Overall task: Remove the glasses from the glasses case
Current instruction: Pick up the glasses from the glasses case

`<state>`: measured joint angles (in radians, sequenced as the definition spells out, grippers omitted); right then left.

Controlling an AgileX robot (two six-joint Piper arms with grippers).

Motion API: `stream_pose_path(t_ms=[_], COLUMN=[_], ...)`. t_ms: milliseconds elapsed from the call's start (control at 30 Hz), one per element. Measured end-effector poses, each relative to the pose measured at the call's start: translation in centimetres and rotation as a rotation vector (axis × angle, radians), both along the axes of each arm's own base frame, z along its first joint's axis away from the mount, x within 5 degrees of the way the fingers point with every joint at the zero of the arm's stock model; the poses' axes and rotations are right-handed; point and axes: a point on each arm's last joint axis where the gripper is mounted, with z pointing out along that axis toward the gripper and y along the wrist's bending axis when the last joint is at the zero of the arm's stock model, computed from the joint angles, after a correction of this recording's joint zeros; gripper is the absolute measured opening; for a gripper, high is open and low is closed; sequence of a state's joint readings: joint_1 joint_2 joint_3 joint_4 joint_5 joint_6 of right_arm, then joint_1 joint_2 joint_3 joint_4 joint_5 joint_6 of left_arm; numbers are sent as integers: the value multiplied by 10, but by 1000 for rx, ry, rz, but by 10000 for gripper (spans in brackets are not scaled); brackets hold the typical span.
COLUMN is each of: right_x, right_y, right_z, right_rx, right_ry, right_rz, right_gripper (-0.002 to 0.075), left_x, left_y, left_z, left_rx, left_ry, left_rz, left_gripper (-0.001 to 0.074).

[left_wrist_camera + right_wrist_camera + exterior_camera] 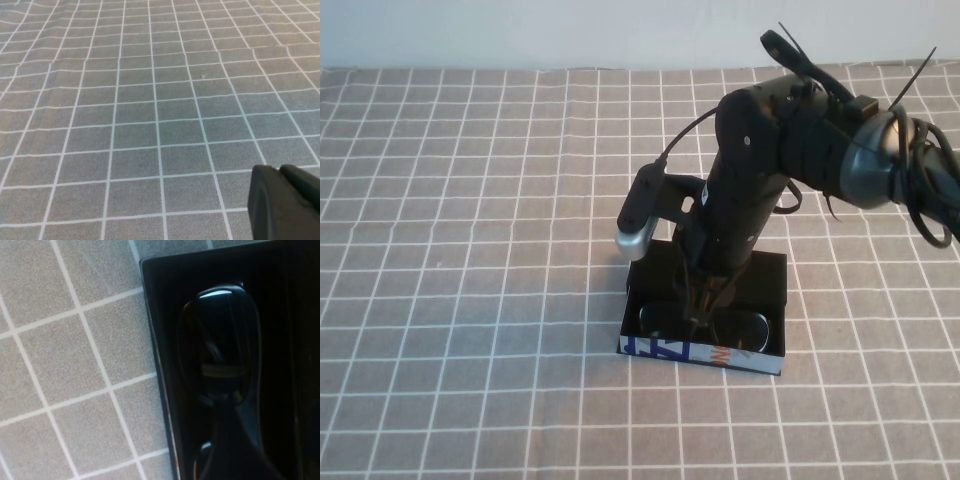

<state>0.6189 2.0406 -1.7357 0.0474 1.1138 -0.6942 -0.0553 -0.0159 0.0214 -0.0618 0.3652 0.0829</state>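
Note:
The glasses case (767, 276) lies open in the middle of the table, its white printed front (745, 357) toward me. The black glasses (662, 320) lie inside it, lenses up. My right gripper (703, 312) reaches straight down into the case, its fingers drawn together on the bridge between the two lenses. In the right wrist view one dark lens (220, 340) shows inside the case's edge (154, 320), with the gripper (227, 407) at the bridge. My left gripper (280, 172) is out of the high view; it hangs shut and empty over bare cloth.
A grey cloth with a white grid (470, 250) covers the whole table. The right arm's wrist camera (642, 215) and cables (920, 190) hang over the case's back half. A pale wall runs along the far edge.

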Motion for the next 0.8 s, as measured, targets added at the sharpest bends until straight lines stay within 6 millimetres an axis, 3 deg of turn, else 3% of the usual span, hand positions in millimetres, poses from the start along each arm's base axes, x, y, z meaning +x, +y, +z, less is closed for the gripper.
stream_pose_path(t_ms=[433, 633, 800], right_x=[6, 4, 0], right_y=[4, 3, 1], right_z=[-33, -33, -16], right_rx=[-48, -63, -43], right_ry=[62, 88, 65], right_rz=[-2, 1, 3], right_gripper=[265, 54, 5], left_x=[0, 0, 0], left_y=[0, 0, 0], left_z=[0, 0, 0], left_rx=[0, 0, 0], left_ry=[0, 0, 0], left_rz=[0, 0, 0], left_gripper=[-5, -5, -5])
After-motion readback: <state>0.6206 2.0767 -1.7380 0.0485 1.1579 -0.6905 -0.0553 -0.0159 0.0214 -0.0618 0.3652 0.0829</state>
